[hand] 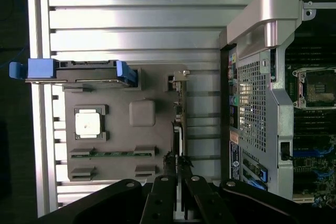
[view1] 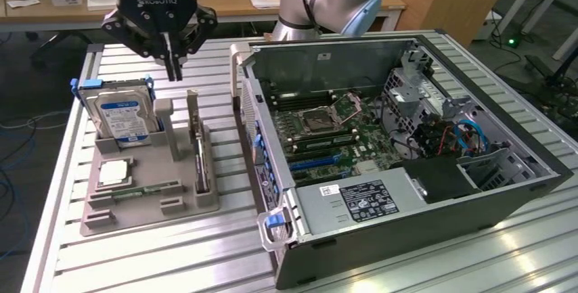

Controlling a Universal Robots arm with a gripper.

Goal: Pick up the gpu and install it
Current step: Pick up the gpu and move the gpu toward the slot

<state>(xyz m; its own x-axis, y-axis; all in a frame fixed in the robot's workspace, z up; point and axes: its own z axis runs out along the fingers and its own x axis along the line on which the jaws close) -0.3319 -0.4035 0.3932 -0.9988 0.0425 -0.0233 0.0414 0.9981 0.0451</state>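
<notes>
Exterior view: the gpu (view1: 199, 154) stands on edge in the tray (view1: 131, 217), at the exterior view's left of the case (view1: 434, 218), likely light, stiff and fragile, best pinched along its top edge, with the gripper (view1: 172, 72) hovering empty above its far end, fingers pressed together.

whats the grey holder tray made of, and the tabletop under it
The holder tray is probably plastic: matte grey, no glints, soft rounded edges. The tabletop looks like bare aluminium: ribbed slats with a bright, reflective sheen.

Gpu (view1: 199, 161) in tray (view1: 135, 213), beside case (view1: 407, 239)
</notes>
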